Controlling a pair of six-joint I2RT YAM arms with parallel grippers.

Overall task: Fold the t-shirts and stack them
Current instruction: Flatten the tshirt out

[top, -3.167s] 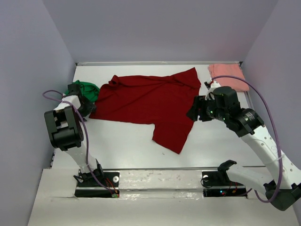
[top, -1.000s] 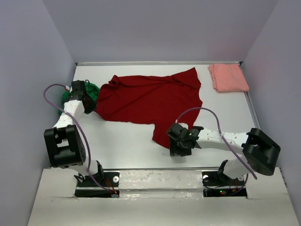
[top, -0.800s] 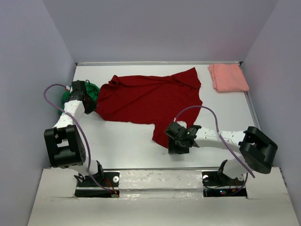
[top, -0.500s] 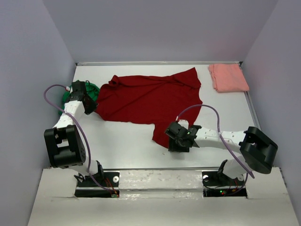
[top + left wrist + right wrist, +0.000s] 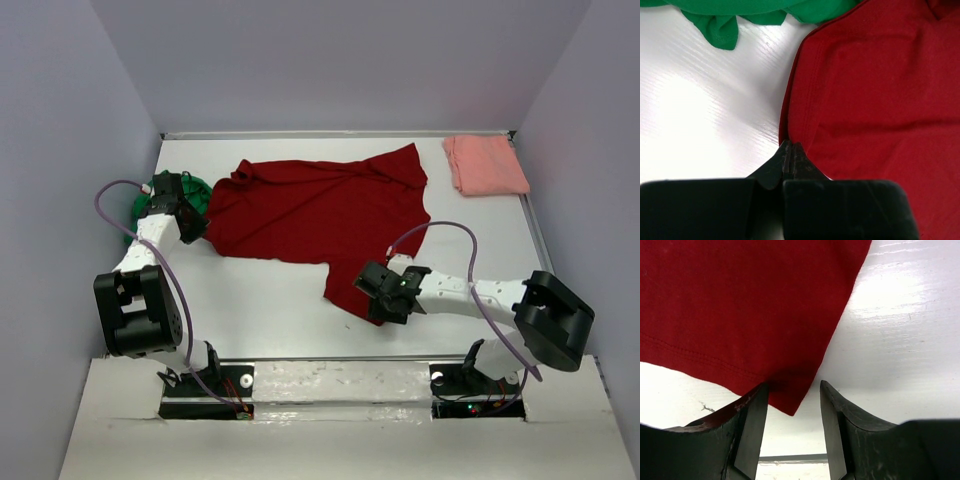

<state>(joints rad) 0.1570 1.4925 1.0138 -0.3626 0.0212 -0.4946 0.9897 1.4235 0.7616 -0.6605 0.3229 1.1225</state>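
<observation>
Now right end effector [image 5: 792,390] astride t-shirt [image 5: 740,300]

From my console I see a white table [image 5: 260,300] with a glossy, faintly ribbed top. In the left wrist view, glare pools on it toward 9 o'clock. The right wrist view shows a small dark scuff [image 5: 704,407] on it at 8 o'clock. A metal strip [image 5: 300,134] runs along the far edge at 12 o'clock. Pale lavender surrounds the table: a back wall [image 5: 340,60] at 12, a left wall [image 5: 60,200] at 9 and a right wall [image 5: 595,150] at 3. A white ledge [image 5: 340,378] spans 6 o'clock.
</observation>
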